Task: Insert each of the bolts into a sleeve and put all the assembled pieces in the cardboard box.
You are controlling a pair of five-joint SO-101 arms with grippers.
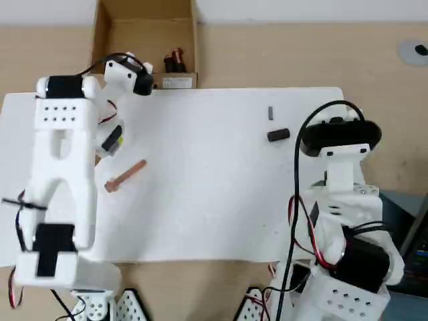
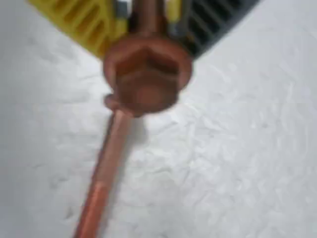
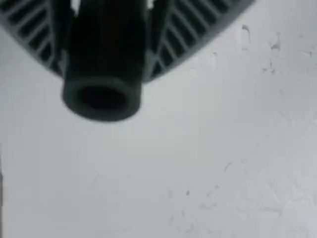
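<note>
One wooden table (image 1: 374, 60) carried one white sheet (image 1: 214, 214) that covered most of it; two white arms stood at its near edge, the left arm (image 1: 63, 167) over the sheet's left side and the right arm (image 1: 341, 194) at its right side; one cardboard box (image 1: 101, 33) sat open on the table at the sheet's far edge, beside the left arm's tip; in the box's near right corner lay copper and black pieces (image 1: 174, 61), too small to count. The left claw (image 2: 148, 17) was clenched on one bolt (image 2: 147, 74), whose six-sided head faced the wrist camera, with one yellow finger (image 2: 84, 25) and one black finger (image 2: 213, 20) on either side of the shank; a second bolt (image 1: 126, 176) lay flat and loose on the sheet just beside that claw, well apart from the box. The right claw (image 3: 106, 29) grasped one black sleeve (image 3: 101, 91), hollow end outward, above the sheet's far right part; two small dark pieces (image 1: 271, 113) lay near it on the sheet, and what they were I could not tell.
</note>
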